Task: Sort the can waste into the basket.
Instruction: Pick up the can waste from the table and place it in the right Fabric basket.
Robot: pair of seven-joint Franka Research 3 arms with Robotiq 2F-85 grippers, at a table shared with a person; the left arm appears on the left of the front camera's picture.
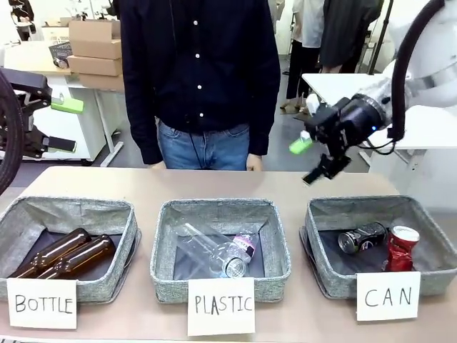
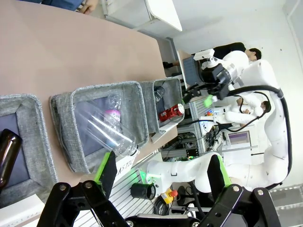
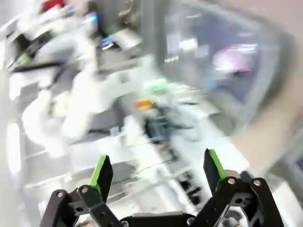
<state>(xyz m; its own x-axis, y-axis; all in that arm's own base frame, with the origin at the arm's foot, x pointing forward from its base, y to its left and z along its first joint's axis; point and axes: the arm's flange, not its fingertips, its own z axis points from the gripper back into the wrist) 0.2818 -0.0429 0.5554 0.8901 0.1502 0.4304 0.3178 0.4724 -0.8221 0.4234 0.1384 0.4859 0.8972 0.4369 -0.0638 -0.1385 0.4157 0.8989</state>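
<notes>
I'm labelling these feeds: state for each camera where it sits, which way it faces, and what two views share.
Front: between the arms, facing the person across three bins; right gripper raised above the CAN basket.
Left wrist: on the left arm, over the left gripper, open, looking along the bins.
Right wrist: over the right gripper, open; motion-blurred.
Shared: front and left wrist show the red can in the basket.

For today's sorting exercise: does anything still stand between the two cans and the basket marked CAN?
Nothing does. The dark can and the red can already lie inside the basket, side by side. The right gripper hangs open above the table.
</notes>
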